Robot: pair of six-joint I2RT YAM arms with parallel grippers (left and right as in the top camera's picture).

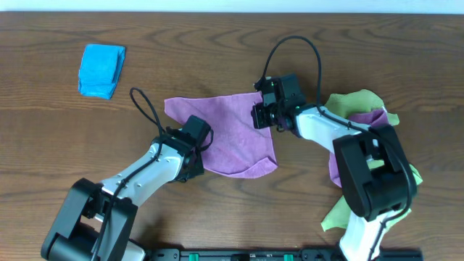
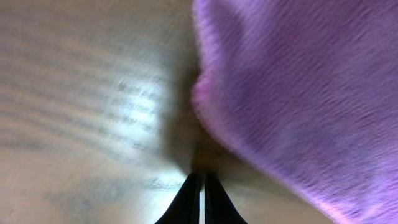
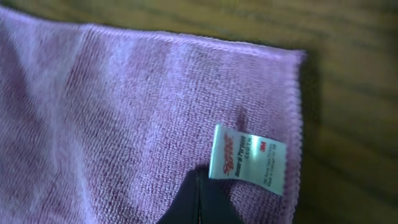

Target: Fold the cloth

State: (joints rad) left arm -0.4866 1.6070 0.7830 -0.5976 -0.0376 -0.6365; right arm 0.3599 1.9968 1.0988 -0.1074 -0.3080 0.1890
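"The left claw [image 2: 200,183] was clenched, with its tips pressed together low over the surface [image 2: 74,112]. It sat just short of the near edge of the purple cloth [image 2: 298,93], which curled up a little there. I saw no fabric between the tips."

"And the right claw [image 3: 199,186]?"

"Also clenched, with its tips down on the cloth beside the white label [image 3: 247,155], near a corner. I couldn't tell whether it had nipped any fabric."

"Where did the cloth lie?"

"Mid-surface, spread nearly flat between the two arms, with one near corner that looked turned over. A folded blue cloth [image 1: 101,70] sat well apart at the far left. A heap of green and purple cloths [image 1: 359,101] lay partly under the right arm."

"So which step?"

"I judged that the fold had not begun. Both arms stretched in from the near side, elbows bent and wrists angled down at opposite edges. Next, each claw would need to release, take an edge, and the two would carry it across together."
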